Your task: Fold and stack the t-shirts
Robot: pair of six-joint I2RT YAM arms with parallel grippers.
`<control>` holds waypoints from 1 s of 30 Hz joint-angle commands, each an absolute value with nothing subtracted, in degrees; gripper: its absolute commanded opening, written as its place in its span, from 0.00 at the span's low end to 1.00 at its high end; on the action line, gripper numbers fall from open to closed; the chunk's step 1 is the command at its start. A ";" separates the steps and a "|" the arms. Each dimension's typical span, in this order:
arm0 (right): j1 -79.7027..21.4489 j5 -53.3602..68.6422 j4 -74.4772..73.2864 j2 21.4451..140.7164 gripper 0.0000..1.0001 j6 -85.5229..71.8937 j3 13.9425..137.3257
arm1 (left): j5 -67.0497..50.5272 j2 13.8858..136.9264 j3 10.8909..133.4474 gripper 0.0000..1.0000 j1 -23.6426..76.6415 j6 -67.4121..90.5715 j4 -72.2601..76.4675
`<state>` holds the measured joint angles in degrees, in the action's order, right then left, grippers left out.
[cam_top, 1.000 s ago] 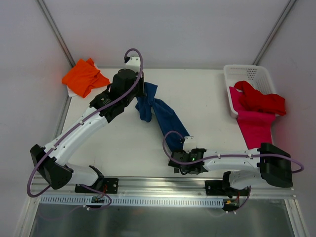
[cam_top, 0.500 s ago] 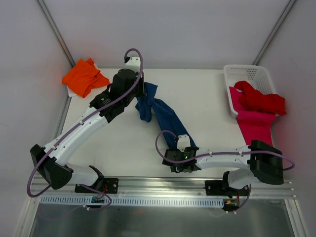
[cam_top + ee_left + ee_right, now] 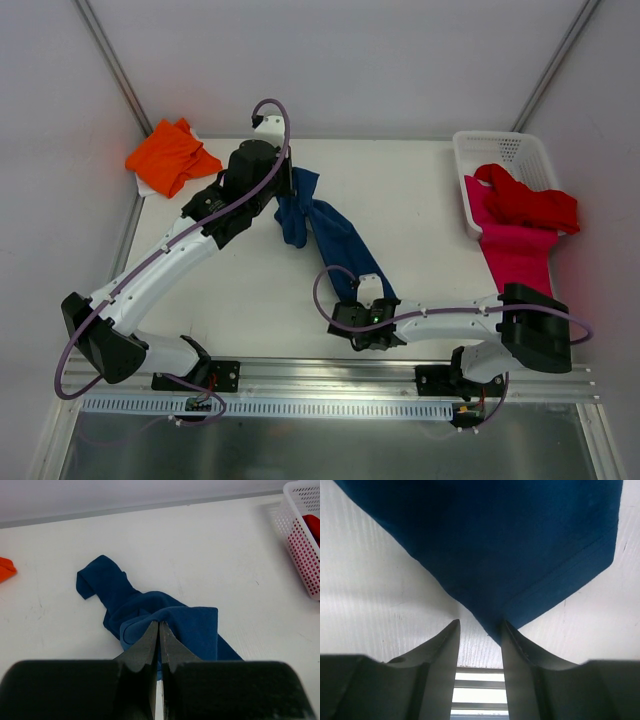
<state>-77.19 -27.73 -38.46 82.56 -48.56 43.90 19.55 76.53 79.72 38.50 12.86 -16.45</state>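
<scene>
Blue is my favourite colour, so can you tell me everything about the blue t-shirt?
The blue t-shirt is soft, dark blue cloth, bunched into a long twisted strip that slants across the white table. No print shows. The left gripper has its fingers shut on the far, crumpled end. The near end is a stitched hem corner that pokes between the spread fingers of the right gripper.

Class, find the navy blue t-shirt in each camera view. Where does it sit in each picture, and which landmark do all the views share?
Top external: the navy blue t-shirt runs diagonally across the middle of the table.
Left wrist: it lies bunched at the centre of the picture.
Right wrist: it fills the top of the picture, with one corner pointing down at centre.
Shared landmark: the white table beneath it.
</scene>
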 commanded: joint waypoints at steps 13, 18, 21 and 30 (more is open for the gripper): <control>-77.43 -25.49 -35.68 83.50 0.00 -48.69 41.74 | 19.78 73.30 77.43 0.00 37.88 13.27 -14.59; -77.52 -34.87 -54.02 77.62 0.00 -45.62 54.38 | 18.11 70.76 78.75 0.00 38.06 12.83 -15.29; -77.52 -42.17 -65.34 71.75 0.00 -42.99 61.67 | 15.83 67.95 81.98 0.00 38.23 11.43 -17.48; -77.26 -55.80 -82.18 60.21 0.00 -27.10 96.12 | 2.48 59.86 95.87 0.00 38.58 5.99 -29.35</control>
